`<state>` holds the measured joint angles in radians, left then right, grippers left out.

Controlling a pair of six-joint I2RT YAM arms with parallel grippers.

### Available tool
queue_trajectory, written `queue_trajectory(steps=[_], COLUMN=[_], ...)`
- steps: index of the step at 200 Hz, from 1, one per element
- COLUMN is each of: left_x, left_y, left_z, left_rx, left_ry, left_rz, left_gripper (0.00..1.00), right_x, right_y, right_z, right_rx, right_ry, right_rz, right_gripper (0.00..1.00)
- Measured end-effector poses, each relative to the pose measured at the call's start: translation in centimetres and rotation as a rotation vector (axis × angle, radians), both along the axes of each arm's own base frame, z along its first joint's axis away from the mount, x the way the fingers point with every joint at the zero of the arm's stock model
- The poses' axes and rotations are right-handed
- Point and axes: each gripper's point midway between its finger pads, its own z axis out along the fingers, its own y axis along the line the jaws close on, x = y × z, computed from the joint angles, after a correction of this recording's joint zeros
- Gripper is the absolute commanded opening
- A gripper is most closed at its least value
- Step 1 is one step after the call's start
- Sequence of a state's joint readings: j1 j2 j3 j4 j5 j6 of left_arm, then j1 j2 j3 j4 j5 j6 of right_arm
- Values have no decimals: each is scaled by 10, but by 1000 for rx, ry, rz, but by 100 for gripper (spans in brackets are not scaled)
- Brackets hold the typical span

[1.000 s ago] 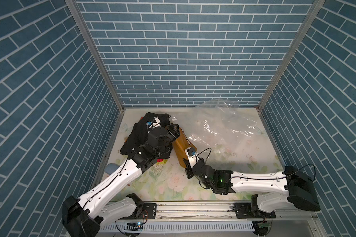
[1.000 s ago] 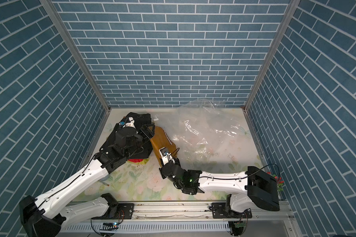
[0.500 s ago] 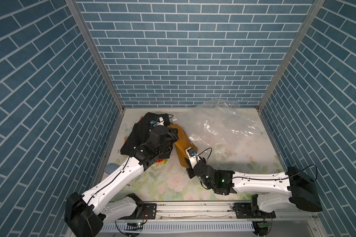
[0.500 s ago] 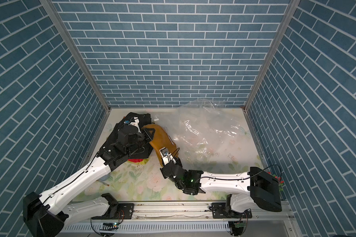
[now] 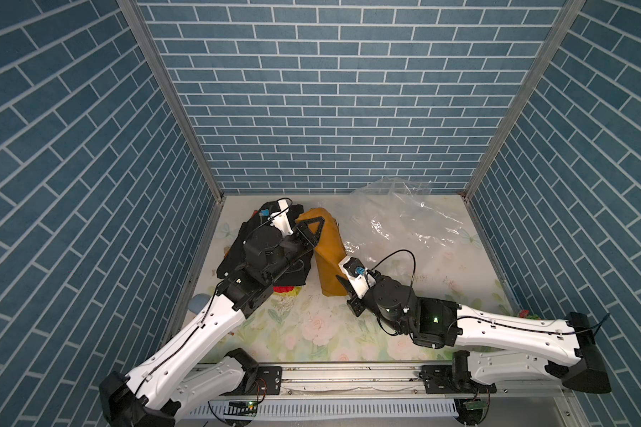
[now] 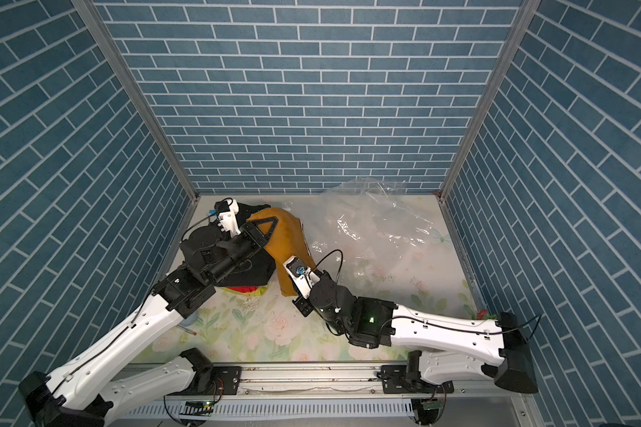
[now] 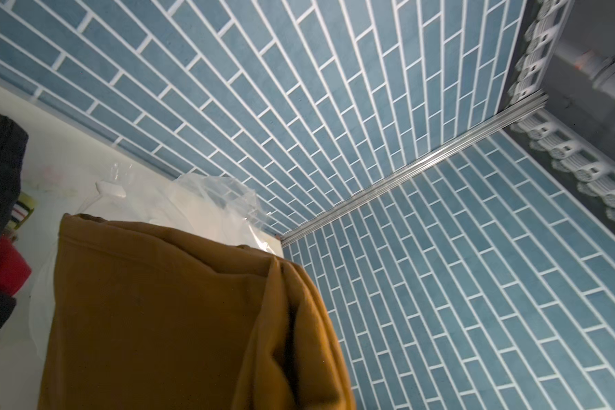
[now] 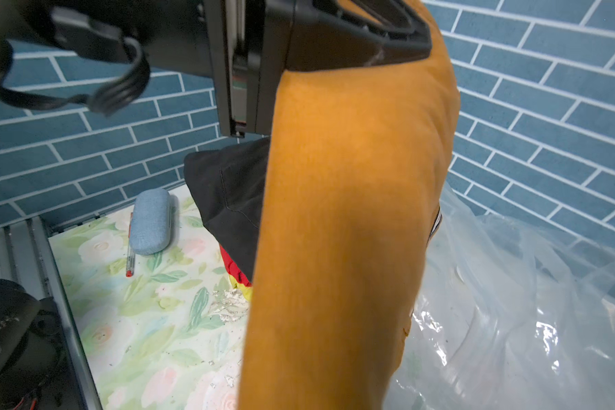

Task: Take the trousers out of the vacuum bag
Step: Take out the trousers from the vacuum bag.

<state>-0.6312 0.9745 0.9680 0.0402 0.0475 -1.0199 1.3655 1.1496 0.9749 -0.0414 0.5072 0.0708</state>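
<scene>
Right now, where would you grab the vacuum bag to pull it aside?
On the vacuum bag, probably the raised, crumpled ridge by the back wall, pinched from above: it stands clear of the table, while the nearer film lies flat, offering little to pinch.

The fingertips of the right gripper (image 5: pixel 343 286) are nearly closed on the ochre trousers (image 5: pixel 328 255). In the left wrist view no fingers are shown, and the ochre cloth (image 7: pixel 178 319) is cut off by the picture's edge. Beneath the left gripper (image 6: pixel 265 231), the black trousers (image 6: pixel 254 271) are largely covered by the arm, and only slivers of red and yellow cloth (image 6: pixel 247 290) are seen.
</scene>
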Motion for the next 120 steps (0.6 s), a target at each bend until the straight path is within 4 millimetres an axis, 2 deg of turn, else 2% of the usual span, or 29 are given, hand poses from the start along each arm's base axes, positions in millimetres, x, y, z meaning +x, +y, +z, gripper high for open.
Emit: queue_trajectory(steps=[39,70,97,120], left_x=[-7,-7,3,18], left_y=[8,18,30,42], left_z=[43,82,96,98], left_rx=[-31,-19,20,62], left_ry=[-58,-116,-137,-140], left_rz=[16,57,118,172], left_gripper=[0,0,0,0], right_x=[-1,7,24,44], right_y=[1,8,15,22], right_z=[38,69,82,85], right_rx=[-23,-31,-61,-109], right_ry=[-65,-136,-180,-214], right_rz=[28,10,-20,-55], right_gripper=[0,0,0,0])
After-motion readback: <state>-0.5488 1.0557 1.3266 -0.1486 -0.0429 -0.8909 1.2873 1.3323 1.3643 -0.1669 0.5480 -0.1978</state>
